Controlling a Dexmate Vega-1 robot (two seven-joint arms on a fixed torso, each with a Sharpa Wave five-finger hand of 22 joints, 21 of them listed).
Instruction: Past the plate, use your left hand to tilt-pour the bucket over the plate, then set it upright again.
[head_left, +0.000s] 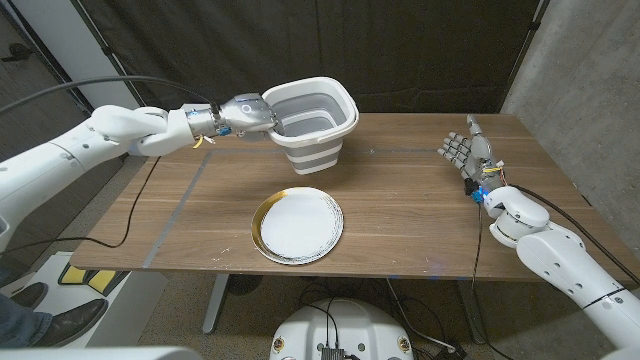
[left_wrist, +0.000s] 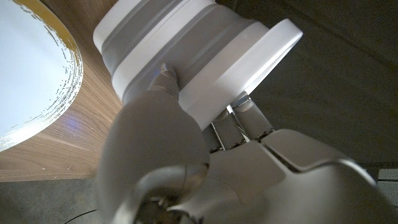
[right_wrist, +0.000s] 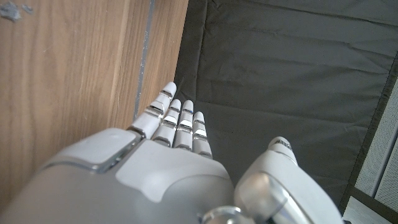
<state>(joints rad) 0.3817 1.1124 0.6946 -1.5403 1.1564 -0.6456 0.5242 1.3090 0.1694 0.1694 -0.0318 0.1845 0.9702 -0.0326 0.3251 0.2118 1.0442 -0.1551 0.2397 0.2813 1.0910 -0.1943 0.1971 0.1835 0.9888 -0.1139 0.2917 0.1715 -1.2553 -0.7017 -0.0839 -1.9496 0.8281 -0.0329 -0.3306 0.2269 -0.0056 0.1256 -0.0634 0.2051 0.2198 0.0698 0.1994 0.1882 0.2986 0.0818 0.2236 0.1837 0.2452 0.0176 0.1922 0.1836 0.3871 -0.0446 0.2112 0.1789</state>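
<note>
Grey-and-white banded bucket (head_left: 312, 125), gold-rimmed white plate (head_left: 297, 225)

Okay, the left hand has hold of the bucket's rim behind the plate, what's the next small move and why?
Probably move the bucket to the left. The left hand grips its rim, and the bucket already leans slightly but is held past the plate above the table, its mouth not yet over the plate. The right hand waits open at the far side, out of the way.
</note>
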